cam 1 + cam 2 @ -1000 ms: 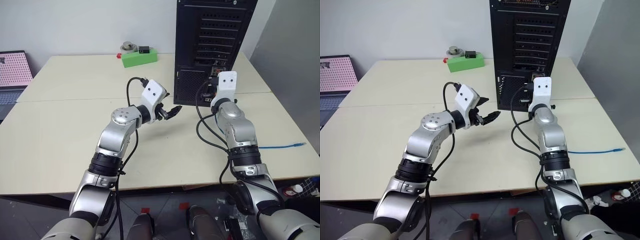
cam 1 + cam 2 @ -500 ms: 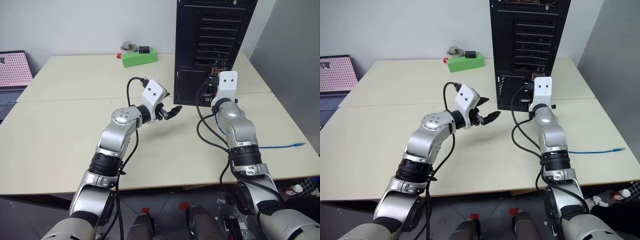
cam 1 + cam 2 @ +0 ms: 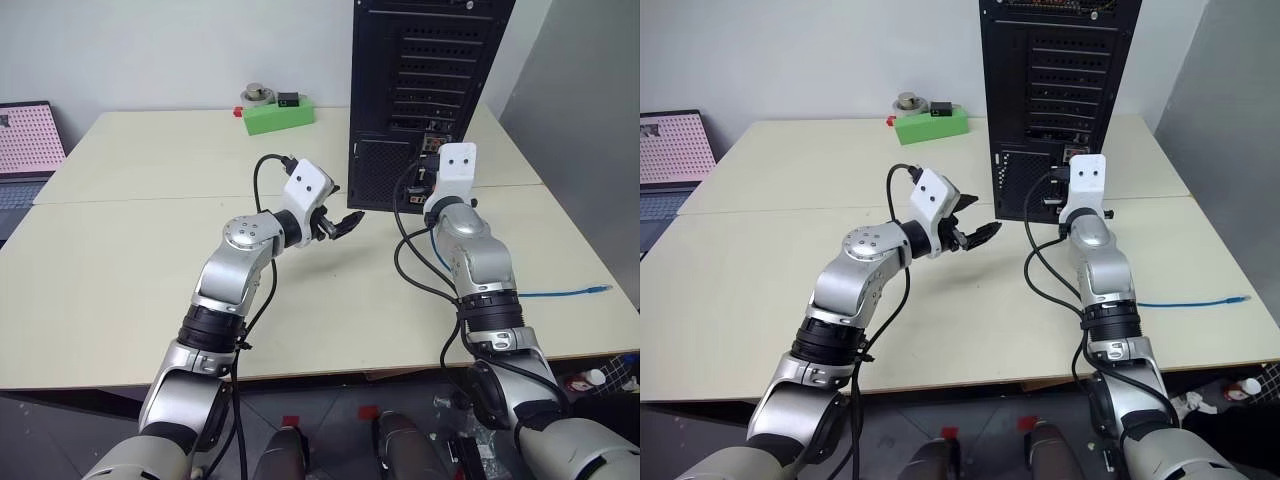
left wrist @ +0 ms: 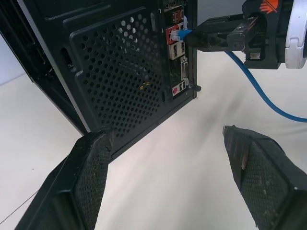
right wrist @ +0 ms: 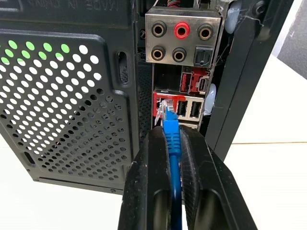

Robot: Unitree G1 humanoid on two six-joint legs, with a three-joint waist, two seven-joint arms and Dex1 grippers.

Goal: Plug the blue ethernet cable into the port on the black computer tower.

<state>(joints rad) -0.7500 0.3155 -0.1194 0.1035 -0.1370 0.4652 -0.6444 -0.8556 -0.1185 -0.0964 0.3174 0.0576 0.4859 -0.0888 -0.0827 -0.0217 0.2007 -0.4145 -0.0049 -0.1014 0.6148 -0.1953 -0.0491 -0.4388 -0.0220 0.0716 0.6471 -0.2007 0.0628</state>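
- Head views: the black computer tower (image 3: 425, 90) stands upright at the far edge of the table (image 3: 130, 270); the right gripper (image 4: 204, 38) is at its rear face; the blue ethernet cable (image 3: 565, 293) trails toward the table's right edge
- Left wrist view: left gripper (image 4: 168, 184) spread wide, empty, facing the tower's mesh grille
- Right wrist view: right gripper pinching the cable, its clear plug at the port (image 5: 164, 106)

Both arms reach fwd over the surface, elbows bent. Left claw (image 3: 343, 222) points level, fwd and to the right, fingers (image 4: 91, 177) spread wide, nothing between them. Right arm stretches farther; right claw (image 5: 172, 143) points level and straight ahead, fingers pinched together on the blue ethernet cable (image 5: 171, 132) just behind its clear plug. Black cables loop off both wrists.
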